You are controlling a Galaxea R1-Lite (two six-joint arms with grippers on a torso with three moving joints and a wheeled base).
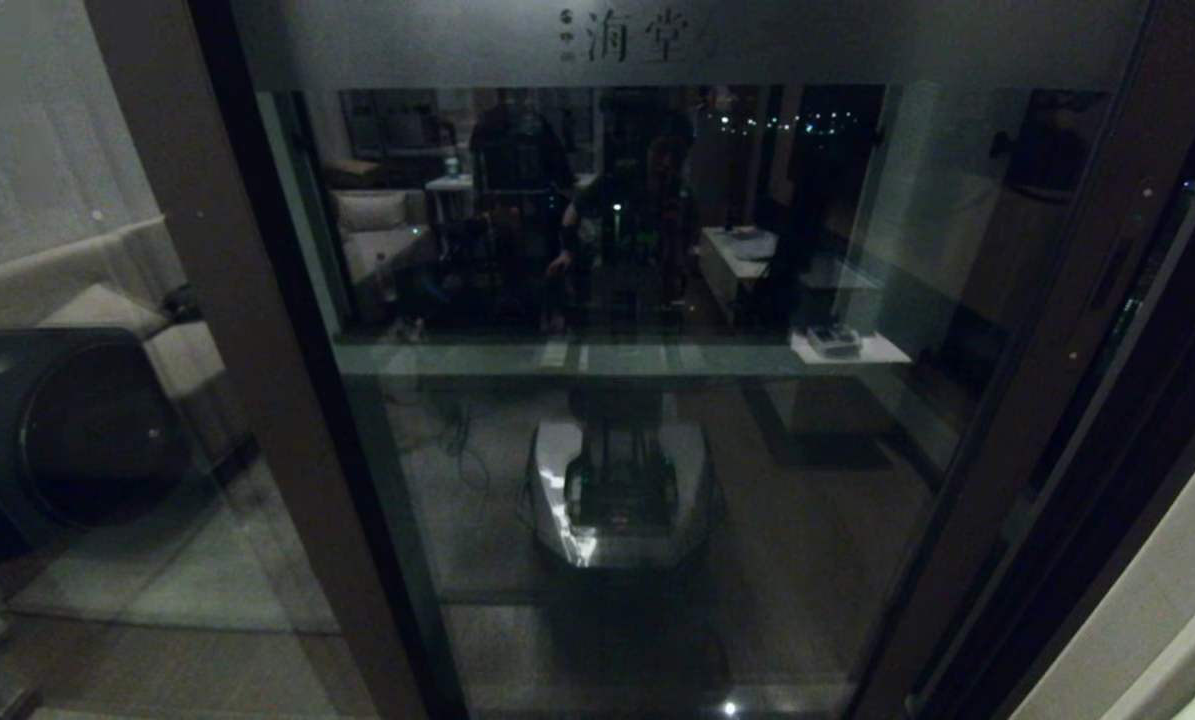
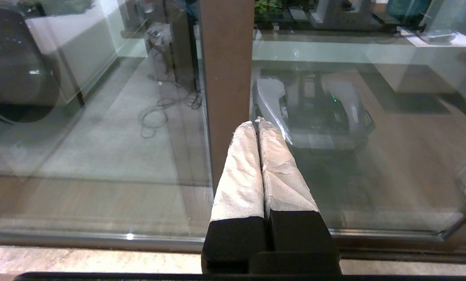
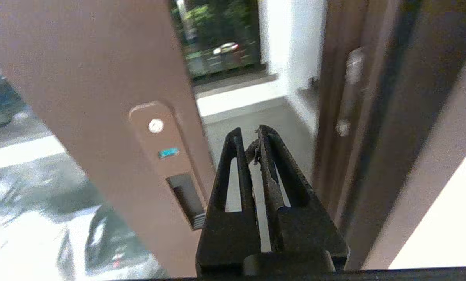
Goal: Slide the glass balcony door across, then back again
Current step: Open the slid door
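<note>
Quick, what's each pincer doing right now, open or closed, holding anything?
Left pincer: closed, empty, parked in front of the glass.
Right pincer: closed, holding nothing, in the gap beside the door edge near its handle.

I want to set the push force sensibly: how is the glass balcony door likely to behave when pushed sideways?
The glass balcony door is a tall pane in a brown metal frame, so probably heavy and stiff, slow to start. Its flat stile looks smooth, so the shut right gripper might slip; the recessed handle likely gives a surer hold.
</note>
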